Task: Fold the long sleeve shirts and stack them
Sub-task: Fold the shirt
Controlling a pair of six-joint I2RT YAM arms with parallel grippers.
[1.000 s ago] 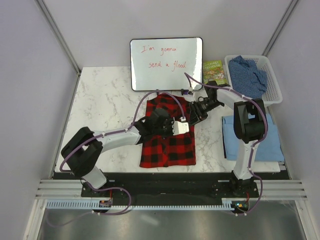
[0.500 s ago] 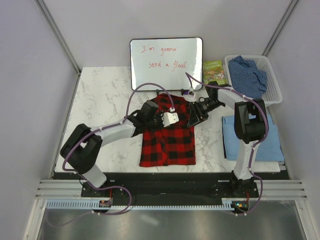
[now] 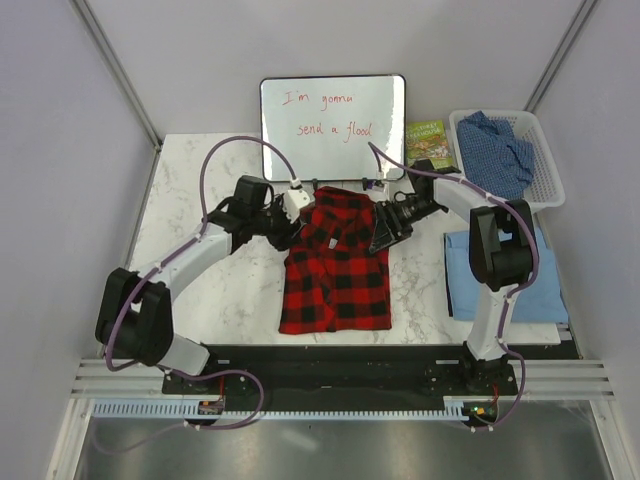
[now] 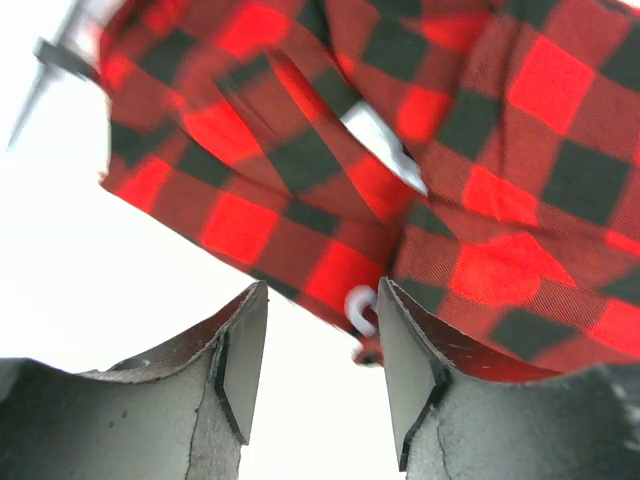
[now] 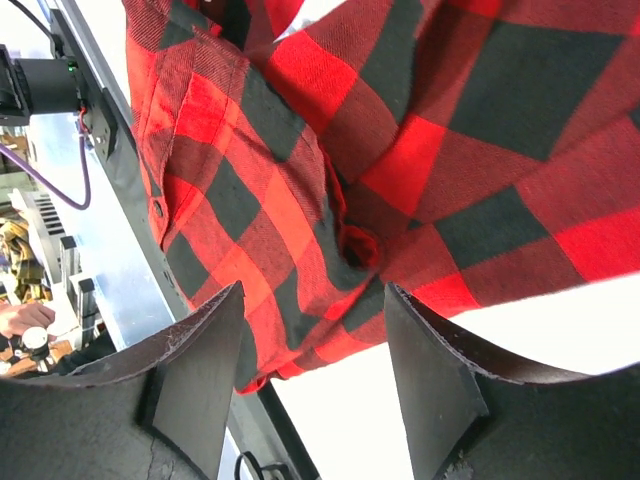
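Observation:
The red-and-black checked flannel (image 3: 335, 270) lies folded into a rectangle in the middle of the table, its collar end bunched at the far side. My left gripper (image 3: 296, 222) sits at the flannel's upper left edge, open, with nothing between its pads (image 4: 315, 370) and the checked cloth (image 4: 500, 150) just beyond them. My right gripper (image 3: 381, 238) is at the upper right edge, open wide (image 5: 315, 370), with the flannel (image 5: 400, 150) ahead of its fingertips. A plain light blue shirt (image 3: 520, 280) lies folded at the right. A darker blue speckled shirt (image 3: 497, 150) fills the basket.
A whiteboard (image 3: 333, 128) with red writing stands at the back behind the flannel. A green book (image 3: 430, 143) lies beside it. The white basket (image 3: 548, 185) sits at the back right corner. The right arm's upright link stands over the light blue shirt.
My left gripper opened, let go of the flannel and drew back from over it to its upper left edge. My right gripper opened wider and stayed near the upper right edge.

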